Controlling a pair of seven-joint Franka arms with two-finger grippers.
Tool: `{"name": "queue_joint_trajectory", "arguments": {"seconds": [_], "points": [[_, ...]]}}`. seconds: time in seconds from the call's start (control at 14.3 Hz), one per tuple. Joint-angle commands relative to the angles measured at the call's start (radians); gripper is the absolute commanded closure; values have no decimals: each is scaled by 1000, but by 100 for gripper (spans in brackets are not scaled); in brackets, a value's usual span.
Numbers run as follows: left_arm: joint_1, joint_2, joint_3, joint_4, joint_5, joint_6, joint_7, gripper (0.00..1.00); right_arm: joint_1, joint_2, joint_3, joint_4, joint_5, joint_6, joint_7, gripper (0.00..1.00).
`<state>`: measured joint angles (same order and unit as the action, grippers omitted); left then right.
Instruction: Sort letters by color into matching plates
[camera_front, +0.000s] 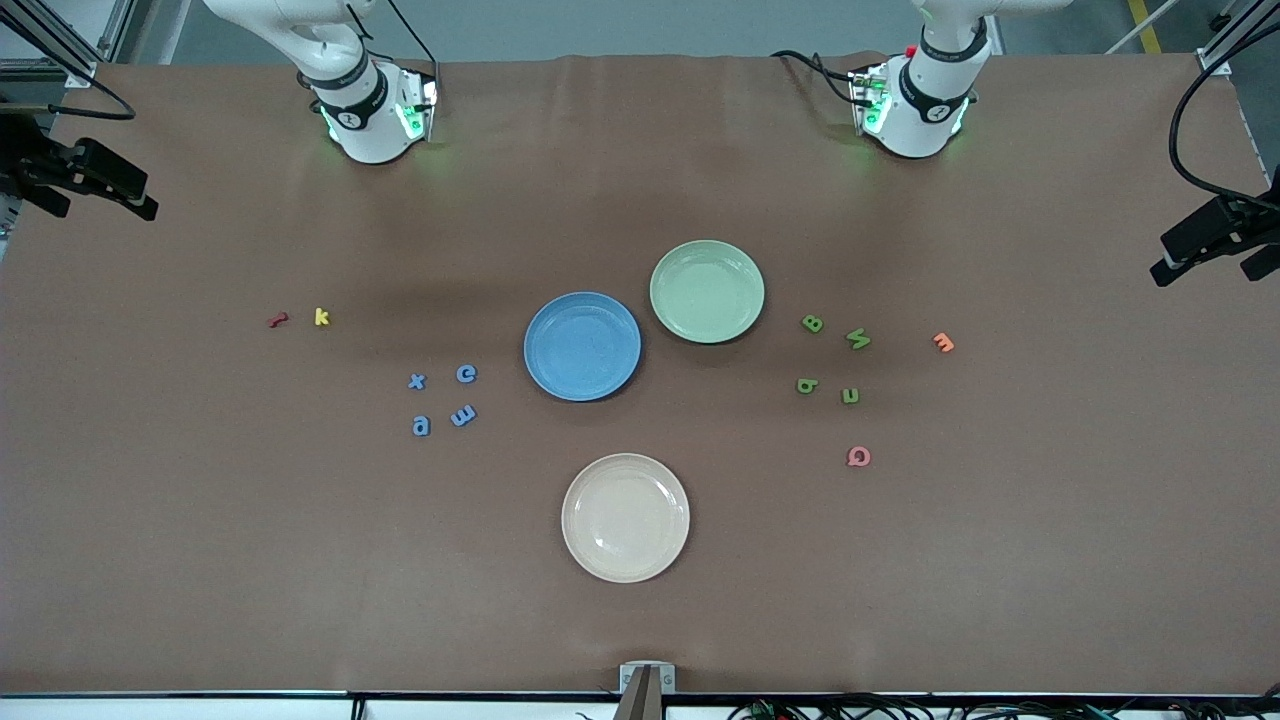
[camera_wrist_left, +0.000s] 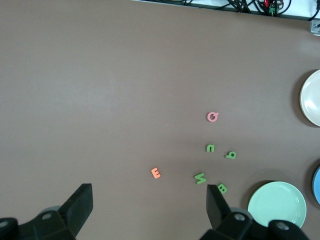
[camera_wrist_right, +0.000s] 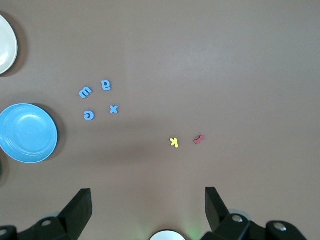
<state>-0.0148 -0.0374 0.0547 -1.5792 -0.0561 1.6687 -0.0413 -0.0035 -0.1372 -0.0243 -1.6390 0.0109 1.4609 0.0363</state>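
Observation:
Several blue letters lie in a cluster on the table beside the blue plate, toward the right arm's end. Several green letters lie beside the pale green plate, toward the left arm's end. All three plates hold nothing. My left gripper is open and empty, high over the table, with the green letters and green plate below it. My right gripper is open and empty, high over the table, with the blue letters and blue plate below it.
A cream plate sits nearer the front camera than the blue plate. A red letter and a yellow k lie toward the right arm's end. An orange E and a pink Q lie near the green letters.

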Motion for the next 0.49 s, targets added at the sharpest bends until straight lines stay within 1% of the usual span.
{"name": "queue_joint_trajectory", "arguments": {"seconds": [0.0, 0.28, 0.42], "points": [[4, -6, -2, -2, 7, -23, -29, 0, -20, 14, 7, 30, 4, -7, -2, 0], [1, 17, -2, -4, 4, -69, -38, 0, -16, 108, 7, 31, 6, 7, -13, 0], [-8, 49, -4, -10, 2, -136, -51, 0, -20, 174, 7, 41, -3, 44, -13, 0]]}}
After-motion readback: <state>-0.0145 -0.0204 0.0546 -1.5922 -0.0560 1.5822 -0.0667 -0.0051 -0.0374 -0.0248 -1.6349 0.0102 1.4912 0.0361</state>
